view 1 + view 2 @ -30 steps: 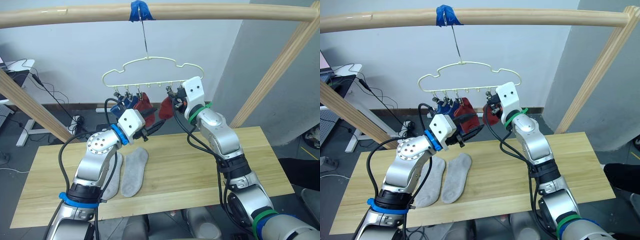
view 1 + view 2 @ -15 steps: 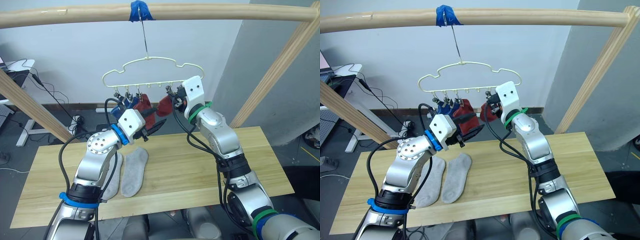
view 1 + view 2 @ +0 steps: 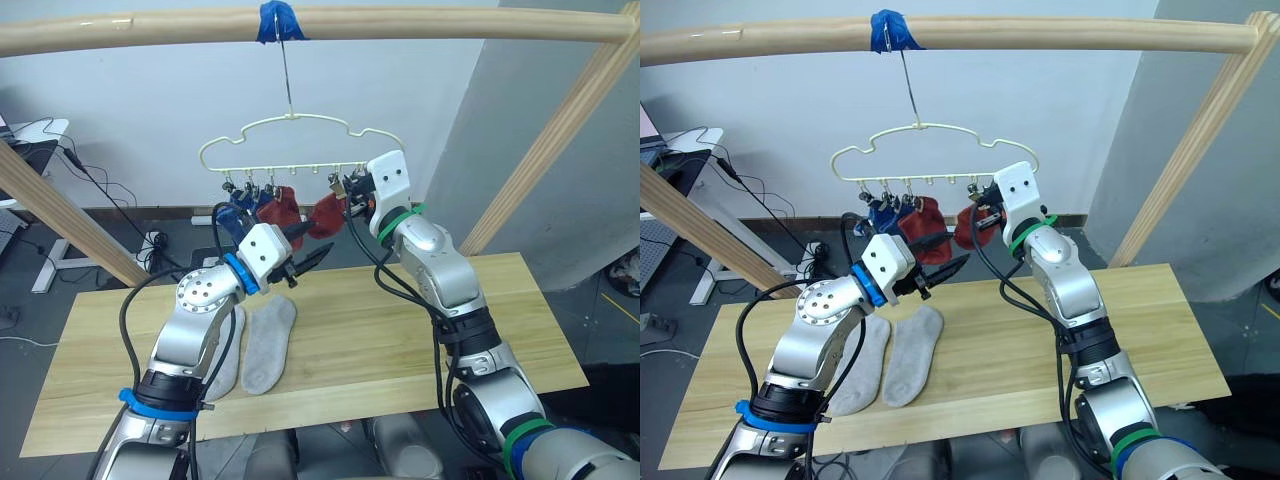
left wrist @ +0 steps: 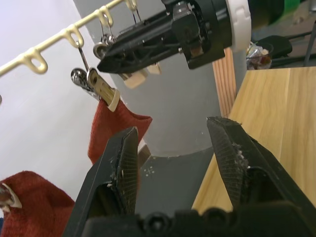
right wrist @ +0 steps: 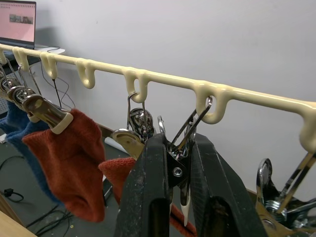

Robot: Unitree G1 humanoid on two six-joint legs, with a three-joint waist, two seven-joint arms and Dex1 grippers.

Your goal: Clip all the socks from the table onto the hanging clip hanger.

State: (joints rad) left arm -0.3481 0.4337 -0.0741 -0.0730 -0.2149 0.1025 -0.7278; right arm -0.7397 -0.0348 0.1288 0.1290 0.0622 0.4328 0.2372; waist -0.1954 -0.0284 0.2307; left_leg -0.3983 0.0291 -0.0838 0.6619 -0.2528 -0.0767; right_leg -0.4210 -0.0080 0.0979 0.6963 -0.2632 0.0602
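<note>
Socks are the count to watch: four hang and two lie flat. At the left end of the clip hanger [image 3: 300,117], the two blue socks [image 3: 237,211] dangle from their clips. Below them the two light grey socks [image 3: 252,347] lie side by side on the table [image 3: 420,330], soft ribbed knit against pale wood planks with plain grain.

Your left gripper [image 3: 312,256] has stayed part open in the last second. It had its fingers up against the red fabric; it still sits close to it. In the left wrist view its two black fingers stand well apart with nothing between them. The whole hanger has also swung slightly to the left.

The first rust red sock [image 3: 283,207] hangs bunched from its clip. The second rust red sock [image 3: 325,213] hangs just beside it, under your right gripper [image 3: 345,188]. That one now carries its own weight with no support from below, so I judge the clip has taken it.

Your right gripper is still closed on the metal clip [image 5: 178,157]; the wrist view shows both fingers pinching the shiny spring clip, red fabric just below. The hanger itself is thin pale-yellow wire with a cloud-shaped outline and a row of small loops. It hangs by a long hook from the thick wooden pole [image 3: 420,22].

Once that clip is let go, only the grey pair remains.
</note>
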